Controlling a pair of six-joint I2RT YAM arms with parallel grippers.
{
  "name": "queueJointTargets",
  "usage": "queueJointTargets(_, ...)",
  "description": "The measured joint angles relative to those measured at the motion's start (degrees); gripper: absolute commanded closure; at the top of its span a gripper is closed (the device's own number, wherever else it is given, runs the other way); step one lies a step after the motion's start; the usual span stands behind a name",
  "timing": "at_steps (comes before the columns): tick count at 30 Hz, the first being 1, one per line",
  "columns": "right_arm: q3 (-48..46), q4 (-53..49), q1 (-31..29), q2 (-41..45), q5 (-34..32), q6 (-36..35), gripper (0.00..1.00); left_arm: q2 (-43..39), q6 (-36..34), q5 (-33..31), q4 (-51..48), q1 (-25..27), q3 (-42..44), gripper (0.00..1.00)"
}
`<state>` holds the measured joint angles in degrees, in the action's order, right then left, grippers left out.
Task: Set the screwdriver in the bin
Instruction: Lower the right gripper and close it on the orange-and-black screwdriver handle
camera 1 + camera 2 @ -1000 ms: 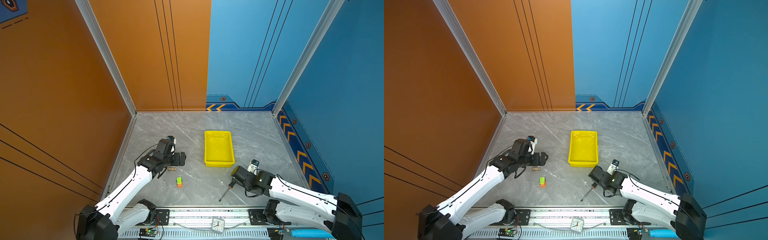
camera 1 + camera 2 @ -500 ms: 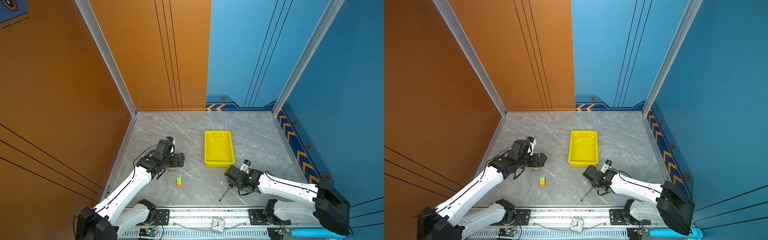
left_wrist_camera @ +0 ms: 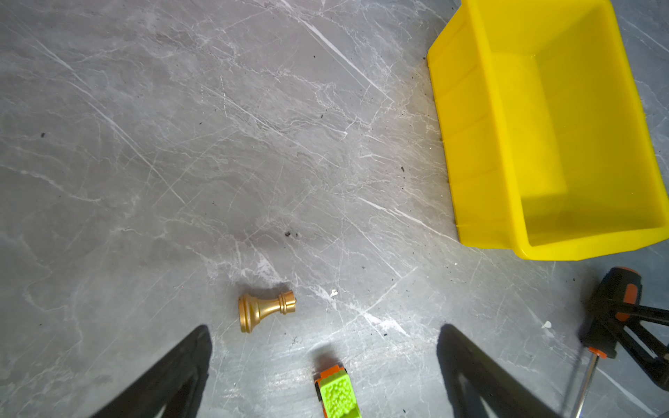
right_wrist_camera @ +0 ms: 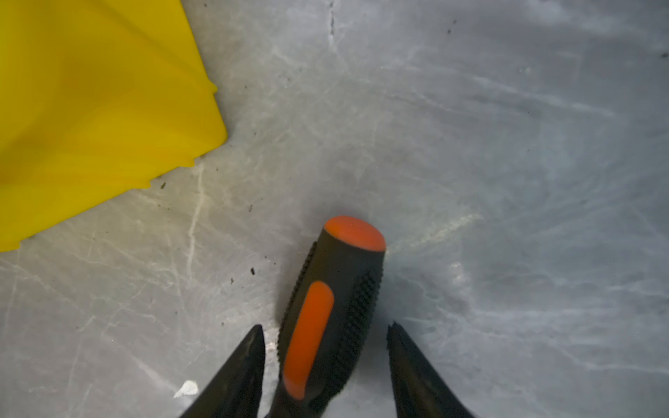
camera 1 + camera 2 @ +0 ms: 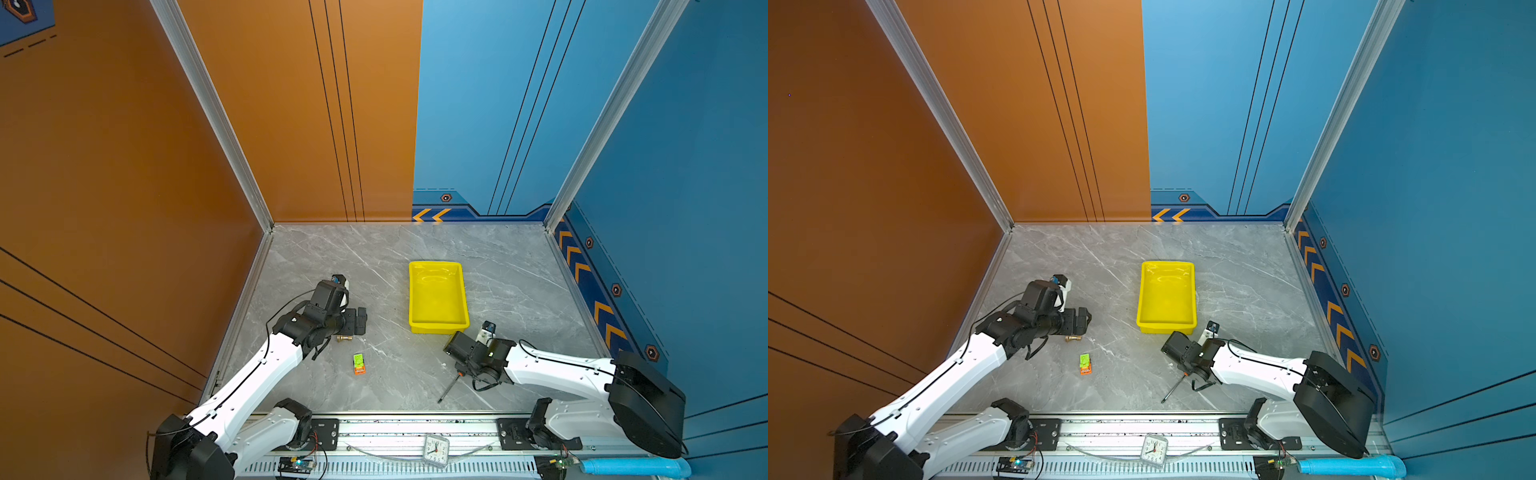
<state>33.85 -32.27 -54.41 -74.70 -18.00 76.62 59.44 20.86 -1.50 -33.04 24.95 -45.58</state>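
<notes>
1. On the left, the left gripper (image 5: 360,321) hangs low over the worktop (image 5: 374,270) with its jaws released and empty. A gold chess rook (image 5: 344,338) lies on its side just near of it. I'd judge this arm is parked out of the way, since the job belongs to the other arm.
2. A little right and nearer, a small green-and-orange box (image 5: 359,363) lies alone and plays no part.
3. In the middle the bin (image 5: 439,327) sits empty, its near wall towards the screwdriver, so the carry looks short.
4. On the right, the screwdriver (image 5: 449,387) lies flat on the worktop outside the bin, just near of its near right corner, with the shaft pointing near-left. The right gripper (image 4: 325,329) straddles the handle, its jaws apart with a slim gap each side and not yet clenched. The thick ribbed handle should give a firmer hold than the thin shaft.
5. Both top views hide the handle under the arm and show only the shaft. The right wrist view shows the handle and the gaps. The left wrist view shows handle, shaft and the bin's bare floor together.
</notes>
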Motion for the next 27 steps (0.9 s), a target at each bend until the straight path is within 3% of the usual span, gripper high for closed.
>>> queueJointTargets(6, -0.59, 0.44, 0.87, 0.02, 0.04, -0.76, 0.71, 0.13, -0.07, -0.24, 0.0, -0.87, 0.0, 0.02)
queueJointTargets(16, -0.59, 0.42, 3.45, 0.68, 0.46, -3.23, 0.9, 0.39, -0.48, -0.42, 0.22, -2.56, 0.0, 0.02)
queueJointTargets(22, -0.46, -1.62, 4.68, 9.14, 0.44, -7.3, 1.0, 0.39, -0.96, 1.7, 1.99, -3.28, 0.02, 0.02)
queueJointTargets(27, 1.27, -7.23, 4.98, 17.94, -0.28, -9.75, 1.0, 0.37, -1.53, 3.82, 3.1, -3.3, 0.02, 0.02)
